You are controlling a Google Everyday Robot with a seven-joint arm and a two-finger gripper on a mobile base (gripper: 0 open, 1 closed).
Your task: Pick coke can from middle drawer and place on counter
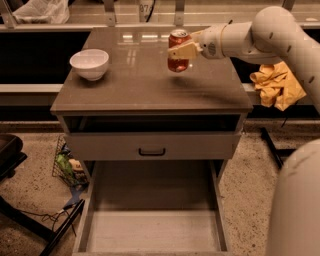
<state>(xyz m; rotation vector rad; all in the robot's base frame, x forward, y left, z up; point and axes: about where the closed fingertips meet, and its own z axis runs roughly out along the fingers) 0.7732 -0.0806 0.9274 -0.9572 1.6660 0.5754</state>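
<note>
My gripper [181, 50] is shut on the coke can [178, 52], a small red-orange can with a silver top. It holds the can upright just above the counter [150, 85], right of the middle and toward the back. The white arm reaches in from the right. The middle drawer [152, 230] stands pulled wide open at the bottom of the view, its pale floor bare. Above it is a shut drawer front with a small black handle [151, 151].
A white bowl [89, 64] stands on the counter's left side. A yellow cloth [277, 85] hangs to the right of the cabinet. A wire basket with clutter [67, 165] sits on the floor at the left. A pale ledge with metal brackets [140, 15] runs behind.
</note>
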